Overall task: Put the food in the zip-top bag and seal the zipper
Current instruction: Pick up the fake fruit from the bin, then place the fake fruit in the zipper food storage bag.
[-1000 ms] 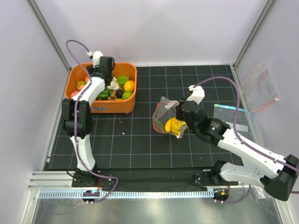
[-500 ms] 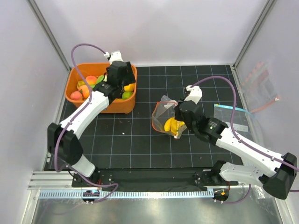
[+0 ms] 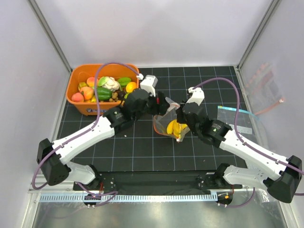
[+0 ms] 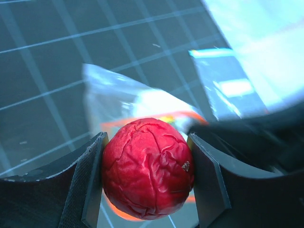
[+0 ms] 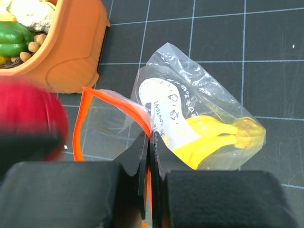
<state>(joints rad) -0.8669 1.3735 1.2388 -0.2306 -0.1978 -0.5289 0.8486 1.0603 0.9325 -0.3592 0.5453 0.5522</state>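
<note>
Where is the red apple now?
In the left wrist view, the red apple sits clamped in the left gripper, at the mouth of the zip-top bag.

1. The apple (image 4: 148, 168) is deep red, its skin creased with fine wrinkles.
2. My left fingers (image 4: 90, 183) are matte black, and my right fingers (image 5: 95, 190) are black too.
3. The zip-top bag (image 5: 190, 85) is clear and crinkly, with a white label (image 5: 166, 102) printed in dark letters.
4. Its zipper (image 5: 78, 123) is bright orange-red.
5. The banana (image 5: 213, 137) is yellow.
6. The bin (image 5: 71, 52) is orange; the pepper (image 5: 12, 42) is green and the cauliflower (image 3: 111, 84) is white.
7. The tabletop (image 3: 142, 147) is black with a pale grid.
8. The flat bag (image 3: 235, 121) is clear with a dark-blue edge.
</note>
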